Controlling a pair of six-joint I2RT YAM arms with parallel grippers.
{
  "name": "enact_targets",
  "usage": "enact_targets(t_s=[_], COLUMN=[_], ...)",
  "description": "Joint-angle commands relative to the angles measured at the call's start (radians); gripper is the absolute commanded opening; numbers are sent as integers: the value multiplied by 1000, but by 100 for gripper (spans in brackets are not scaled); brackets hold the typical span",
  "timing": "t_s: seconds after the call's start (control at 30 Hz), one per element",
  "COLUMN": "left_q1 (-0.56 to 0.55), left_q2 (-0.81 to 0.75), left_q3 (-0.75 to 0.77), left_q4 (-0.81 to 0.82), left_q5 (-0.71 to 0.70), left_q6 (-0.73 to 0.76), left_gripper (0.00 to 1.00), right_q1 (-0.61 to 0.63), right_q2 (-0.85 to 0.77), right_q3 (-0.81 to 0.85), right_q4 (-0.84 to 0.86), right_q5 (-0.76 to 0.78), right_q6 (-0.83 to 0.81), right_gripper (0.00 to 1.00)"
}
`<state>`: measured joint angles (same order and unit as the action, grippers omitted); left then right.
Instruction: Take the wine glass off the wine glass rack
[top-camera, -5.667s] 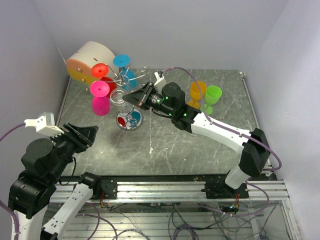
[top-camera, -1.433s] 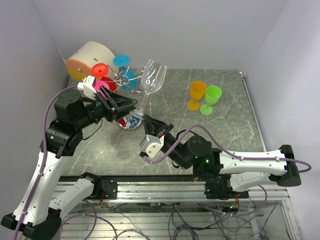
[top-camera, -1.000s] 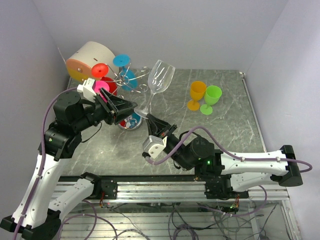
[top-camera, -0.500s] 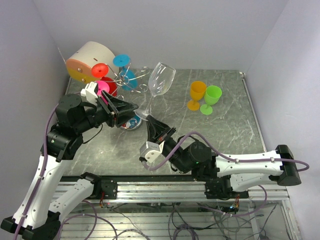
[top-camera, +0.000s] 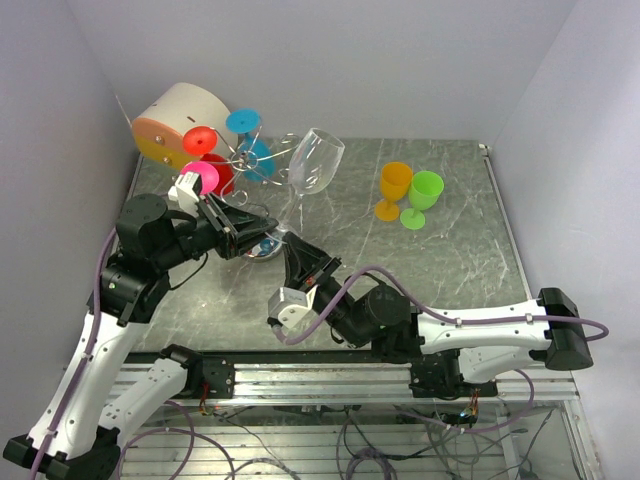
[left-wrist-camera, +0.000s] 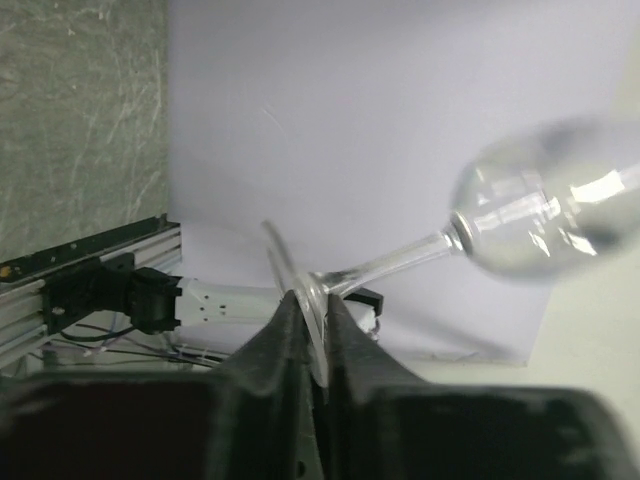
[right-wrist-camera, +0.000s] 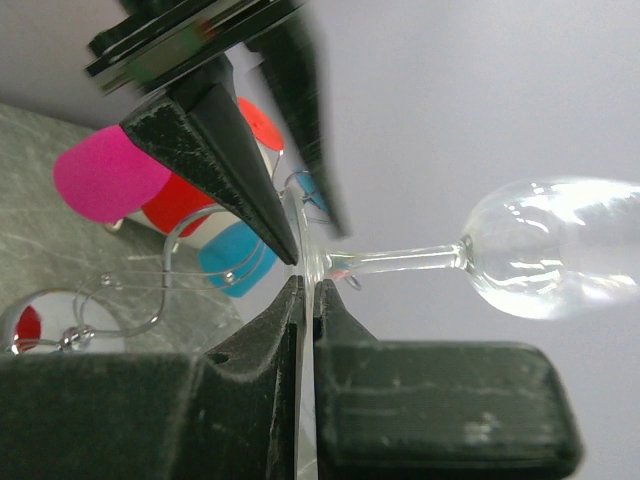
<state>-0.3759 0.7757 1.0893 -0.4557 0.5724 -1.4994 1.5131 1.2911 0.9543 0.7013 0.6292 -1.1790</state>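
A clear wine glass (top-camera: 313, 163) leans up and to the right above the table, off the wire wine glass rack (top-camera: 243, 155) at the back left. My right gripper (top-camera: 290, 244) is shut on the rim of its foot from below, seen edge-on in the right wrist view (right-wrist-camera: 307, 285). My left gripper (top-camera: 270, 233) comes in from the left and is shut on the same foot (left-wrist-camera: 309, 300). The stem and bowl (left-wrist-camera: 545, 195) stick out to the right of both sets of jaws. The left fingers (right-wrist-camera: 230, 160) show just above the right ones.
Red (top-camera: 200, 140), blue (top-camera: 243, 122) and pink (top-camera: 202, 178) plastic glasses hang on the rack, whose chrome base (right-wrist-camera: 30, 320) sits under the left arm. A beige drum with an orange face (top-camera: 175, 118) stands behind. Orange (top-camera: 393, 188) and green (top-camera: 424, 195) cups stand at the right.
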Motion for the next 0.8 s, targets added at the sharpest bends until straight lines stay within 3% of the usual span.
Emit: enact_targets(t_s=[0.0,0.13,0.23,0.33,0.47,0.67,0.73,0.77], left_q1=[-3,-3,-4,-3,-3,-3,-2,-3], left_q2=[-23,-35,-47,-83,-171,-315,-353,-370], left_q3=[-23,-37,-45,-71,-133,-145,-121,-106], left_q4=[92,99,97,111,129,-35,-106,-141], left_q5=[62,42,14,-32,-128,-318,-384,-413], left_q6=[-19,-2,26,57,102,293,365,396], left_gripper=[7,7,7,7,7,7,7,7], right_q1=[6,6,12,20,20,19,8,-6], right_q2=[-9,-60,-120,-197,-313,-375,-356,-344], right_q3=[-6,-40,-60,-64,-65,-28,28,59], right_q4=[69,62,14,-130,-381,-705,-816,-866], right_q5=[-6,43,119,214,304,418,442,449], right_q6=[-3,37,102,232,469,758,845,888], right_gripper=[0,0,11,20,23,27,23,11])
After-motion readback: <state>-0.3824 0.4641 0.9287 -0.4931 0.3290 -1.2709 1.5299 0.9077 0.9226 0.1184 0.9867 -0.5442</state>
